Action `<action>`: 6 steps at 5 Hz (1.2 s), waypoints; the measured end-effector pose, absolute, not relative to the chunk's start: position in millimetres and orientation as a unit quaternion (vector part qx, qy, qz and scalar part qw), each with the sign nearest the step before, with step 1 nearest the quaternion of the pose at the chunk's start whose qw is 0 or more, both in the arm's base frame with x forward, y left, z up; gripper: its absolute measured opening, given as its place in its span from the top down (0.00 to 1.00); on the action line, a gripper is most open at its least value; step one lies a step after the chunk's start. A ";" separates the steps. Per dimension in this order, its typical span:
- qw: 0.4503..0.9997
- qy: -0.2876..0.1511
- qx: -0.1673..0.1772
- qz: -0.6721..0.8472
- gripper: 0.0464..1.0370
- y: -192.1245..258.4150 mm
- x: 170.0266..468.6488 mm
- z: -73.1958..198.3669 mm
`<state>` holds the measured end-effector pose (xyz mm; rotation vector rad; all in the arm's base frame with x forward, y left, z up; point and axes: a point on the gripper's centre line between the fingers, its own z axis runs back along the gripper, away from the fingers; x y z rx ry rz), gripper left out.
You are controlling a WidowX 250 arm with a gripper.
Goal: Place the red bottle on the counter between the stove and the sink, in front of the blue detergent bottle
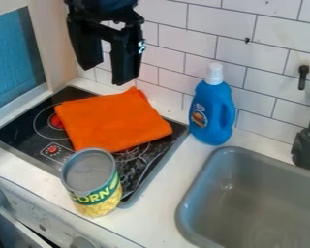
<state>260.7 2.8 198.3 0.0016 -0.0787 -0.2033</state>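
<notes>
Across the black stovetop point(15, 127) lay the orange cloth point(112, 121), spread mostly flat, with one corner pointing up toward the tiled wall point(177, 36) and a few soft creases in its surface. Above its wall-side edge hung the pincer point(107, 75), fingers apart and pointing down, with nothing between them. The cloth sat lower than the fingertips and, as the camera saw it, a little below them, with a gap in between. Part of a red burner marking showed beside the cloth's left edge, and a second red mark lay nearer the front.

Close to the cloth's near edge, a corn can point(93, 181) stood upright at the front of the stovetop, its grey lid facing up and its label green and yellow; whether it touched the cloth could not be told. To the right of the cloth, a blue bottle point(211, 116) with a white cap point(214, 73) stood upright on the white bench point(154, 201), near the wall. Farther right, the grey sink point(248, 203) was set into the bench, with a black faucet point(306, 147) at its wall side.
</notes>
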 end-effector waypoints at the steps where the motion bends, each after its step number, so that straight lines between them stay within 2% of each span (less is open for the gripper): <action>1: 0.995 -0.028 -0.001 -0.101 0.03 2.8 260.2 191.9; 3: 0.997 0.001 0.062 -0.049 0.03 46.4 246.5 188.3; 4: 0.997 0.038 0.074 -0.005 0.03 71.1 229.3 182.4; 6: 0.996 0.050 0.055 0.038 0.03 115.5 208.9 183.5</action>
